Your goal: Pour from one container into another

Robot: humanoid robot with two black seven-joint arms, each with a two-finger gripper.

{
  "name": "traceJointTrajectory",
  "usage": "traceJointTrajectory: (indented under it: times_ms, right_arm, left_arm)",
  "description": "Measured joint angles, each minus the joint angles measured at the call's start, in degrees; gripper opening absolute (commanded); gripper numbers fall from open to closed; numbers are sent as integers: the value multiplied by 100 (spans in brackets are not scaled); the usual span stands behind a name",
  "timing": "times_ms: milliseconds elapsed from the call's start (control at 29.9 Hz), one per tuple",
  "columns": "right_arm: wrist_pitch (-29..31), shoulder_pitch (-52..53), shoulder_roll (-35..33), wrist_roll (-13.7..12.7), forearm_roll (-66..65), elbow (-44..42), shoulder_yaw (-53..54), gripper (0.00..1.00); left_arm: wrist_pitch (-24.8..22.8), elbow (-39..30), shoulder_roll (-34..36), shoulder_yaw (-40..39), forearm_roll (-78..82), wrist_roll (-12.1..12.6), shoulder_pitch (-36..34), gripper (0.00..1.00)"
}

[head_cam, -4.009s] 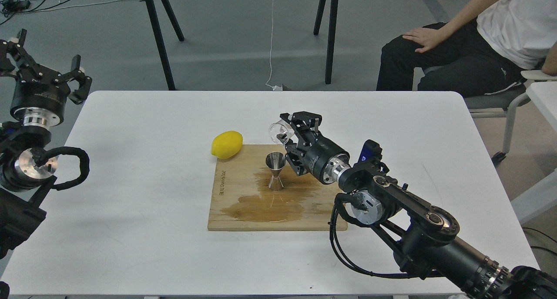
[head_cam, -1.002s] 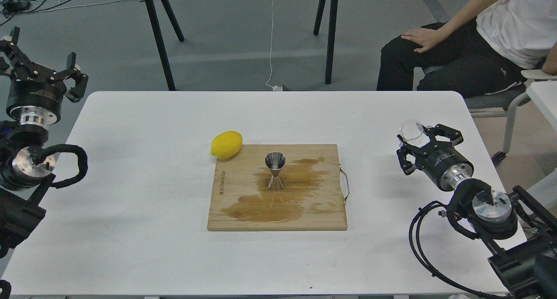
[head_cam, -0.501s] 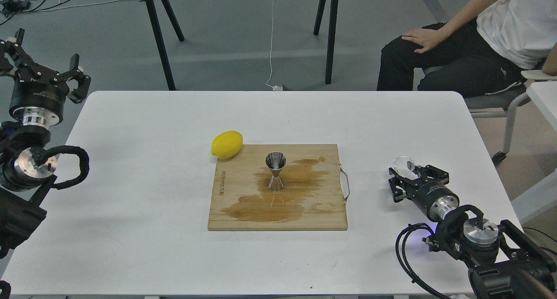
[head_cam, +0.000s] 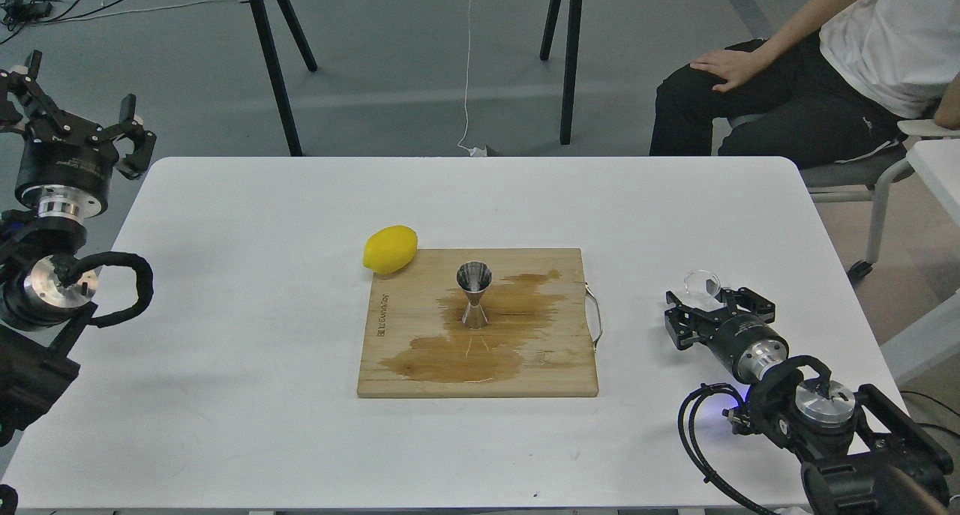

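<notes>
Pour done | glass cup [head_cam: 702,282] now set down on bench [head_cam: 225,238], well right of jigger [head_cam: 474,294] | right claw [head_cam: 709,309] spread around cup, apparently released | left claw [head_cam: 75,121] wide, empty

Obstacles for you: jigger [head_cam: 475,296] upright mid-board [head_cam: 420,365], lemon [head_cam: 390,250] at its far-left corner. The surface [head_cam: 247,335] to the left is open.

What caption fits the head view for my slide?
Steel jigger stands on wet cutting board; right gripper sets glass cup on table.

A robotics lab; grey floor, trailing cables [head_cam: 52,1], seated onlooker [head_cam: 832,65] beside white table [head_cam: 247,305]
</notes>
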Motion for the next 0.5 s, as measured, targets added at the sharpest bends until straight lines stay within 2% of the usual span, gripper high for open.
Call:
traceJointTrajectory:
  times_ms: [67, 100, 200, 234, 301, 367, 434, 468, 501]
  right_arm:
    - [72, -7, 0, 0, 1, 7, 0, 43]
    - [128, -9, 0, -1, 2, 7, 0, 38]
    - [233, -11, 0, -2, -1, 7, -3, 38]
    - [235, -11, 0, -1, -4, 6, -3, 42]
    - [232, -12, 0, 4, -13, -9, -8, 55]
    - [219, -10, 0, 8, -18, -17, -11, 60]
    - [212, -6, 1, 10, -20, -19, -14, 69]
    - [210, -4, 0, 13, -20, -19, -13, 80]
    - [209, -1, 0, 15, -20, -19, -13, 96]
  left_arm:
    - [0, -2, 0, -7, 0, 0, 0, 100]
    - [0, -2, 0, -9, 0, 0, -2, 100]
    - [0, -2, 7, -12, 0, 0, -10, 100]
    - [0, -2, 12, -12, 0, 1, -11, 100]
    - [0, -2, 17, -12, 0, 7, -10, 100]
    - [-1, -2, 17, -16, 0, 9, -11, 100]
    - [-2, 0, 17, -19, -1, 9, -12, 100]
    - [-4, 1, 18, -20, -3, 9, -15, 100]
    - [-7, 3, 18, -21, -4, 9, -16, 100]
